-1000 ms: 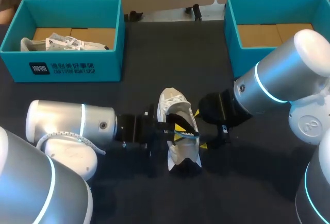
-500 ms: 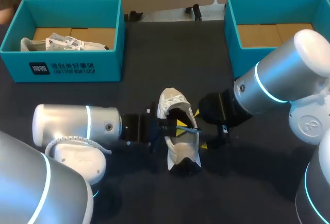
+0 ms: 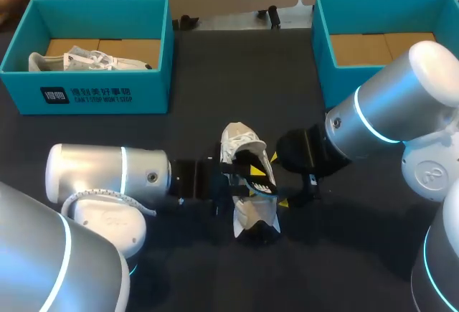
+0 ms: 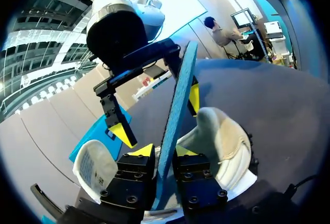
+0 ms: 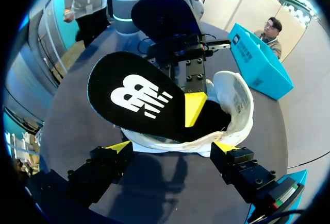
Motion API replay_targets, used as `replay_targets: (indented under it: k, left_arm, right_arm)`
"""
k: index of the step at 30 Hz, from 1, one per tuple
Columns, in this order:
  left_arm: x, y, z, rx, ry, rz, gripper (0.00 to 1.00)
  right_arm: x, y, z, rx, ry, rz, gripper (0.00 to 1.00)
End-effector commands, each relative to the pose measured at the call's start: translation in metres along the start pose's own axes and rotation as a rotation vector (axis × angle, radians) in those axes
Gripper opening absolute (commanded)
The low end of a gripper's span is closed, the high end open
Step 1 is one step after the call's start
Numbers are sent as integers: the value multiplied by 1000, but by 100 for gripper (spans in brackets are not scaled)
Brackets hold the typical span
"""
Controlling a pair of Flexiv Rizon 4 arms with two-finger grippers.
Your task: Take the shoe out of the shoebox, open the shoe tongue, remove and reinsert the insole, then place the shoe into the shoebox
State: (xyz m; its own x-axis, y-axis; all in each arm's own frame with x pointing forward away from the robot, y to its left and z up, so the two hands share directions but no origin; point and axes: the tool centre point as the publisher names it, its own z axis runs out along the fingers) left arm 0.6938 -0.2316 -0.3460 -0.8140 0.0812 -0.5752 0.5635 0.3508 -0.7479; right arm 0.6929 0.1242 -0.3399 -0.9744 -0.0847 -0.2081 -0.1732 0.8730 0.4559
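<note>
Fig.: L gripper point(image 4: 164, 151) clamped the insole point(image 5: 139, 98) at the mouth of the shoe point(image 3: 247, 183), mid-table betw. both arms; R gripper point(image 5: 172, 147) was spread wide beside it, so w/ shoe unclamped, pushing could prob. slide it or buckle the insole.

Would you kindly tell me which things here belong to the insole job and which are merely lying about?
Job in hand: white shoe; insole, held by the left pincer; right pincer at the shoe's side; empty shoebox, probably where the shoe goes.
Lying about: other shoebox; second shoe inside it.
</note>
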Motion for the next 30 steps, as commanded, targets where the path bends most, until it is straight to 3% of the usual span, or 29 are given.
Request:
replay_targets:
  k: [1, 6, 8, 19, 24, 30]
  left_arm:
    - [5, -6, -13, -1, 20, 3, 20]
    - [10, -6, -16, -16, 36, 5, 16]
    - [11, -5, -16, -24, 45, 10, 0]
    - [4, 11, 2, -70, 32, 83, 0]
    - [-8, 14, 1, -77, -9, 81, 0]
    - [-5, 15, 0, -76, -23, 72, 0]
  right_arm:
    - [1, 0, 0, -2, -1, -1, 100]
    - [1, 0, 0, -2, -1, -1, 100]
    - [1, 0, 0, -2, -1, -1, 100]
    - [1, 0, 0, -2, -1, -1, 100]
    - [1, 0, 0, -2, -1, -1, 100]
    - [1, 0, 0, -2, -1, -1, 100]
